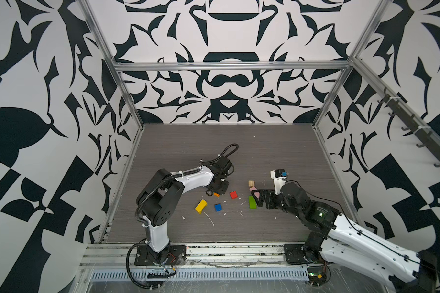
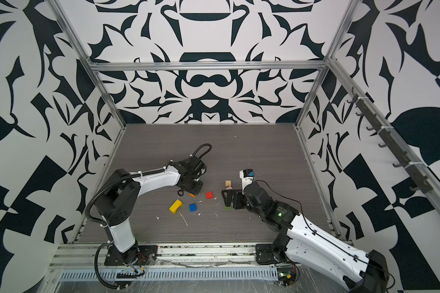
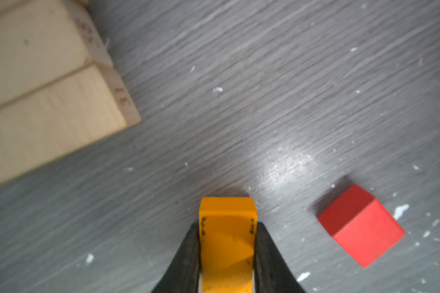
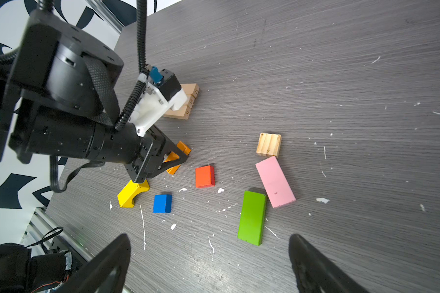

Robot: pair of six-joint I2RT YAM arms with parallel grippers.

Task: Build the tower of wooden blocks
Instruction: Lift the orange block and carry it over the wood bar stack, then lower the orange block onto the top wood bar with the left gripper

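Aluminium rail carrying both arm bases runs along the near edge of a grey wood-grain worktop, scuffed and strewn with white flecks. Nearest on it, left of centre, lie a yellow arch block and a blue block side by side, with a green block flat to their right. The right pincer stands wide and empty high above the worktop, covering part of that green block in both top views. A little farther, the left pincer is clamped on an orange block; whether that block is off the surface I cannot tell. A red block sits just right of it, apart. Farther right a pink block lies flat, its far end just beside a tan cube. Three tan planks lie side by side under the left arm, hidden in both top views; handwritten numbers mark their ends, 29 and 31 legible. Black-and-white patterned walls in a metal frame close the far side.
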